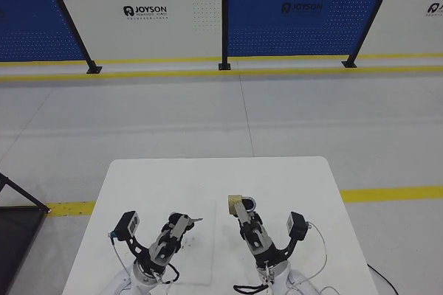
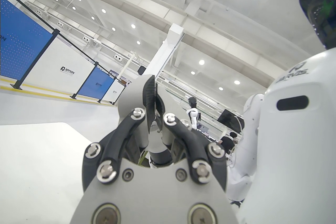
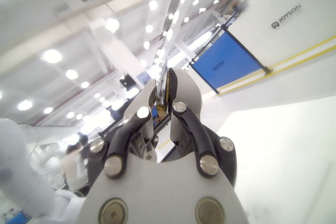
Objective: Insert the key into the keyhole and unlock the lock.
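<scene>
The left gripper (image 1: 184,222) is clenched on the small grey metal key (image 1: 196,220), its blade pointing towards the right gripper (image 1: 244,209). That one grasps the boxy brass lock (image 1: 235,200) over the smooth white table (image 1: 207,177), key and lock apart. Beyond lie a pale floor (image 1: 207,110) with yellow stripes (image 1: 399,194) and blue and white panels (image 1: 295,26) bearing printed logos.
</scene>
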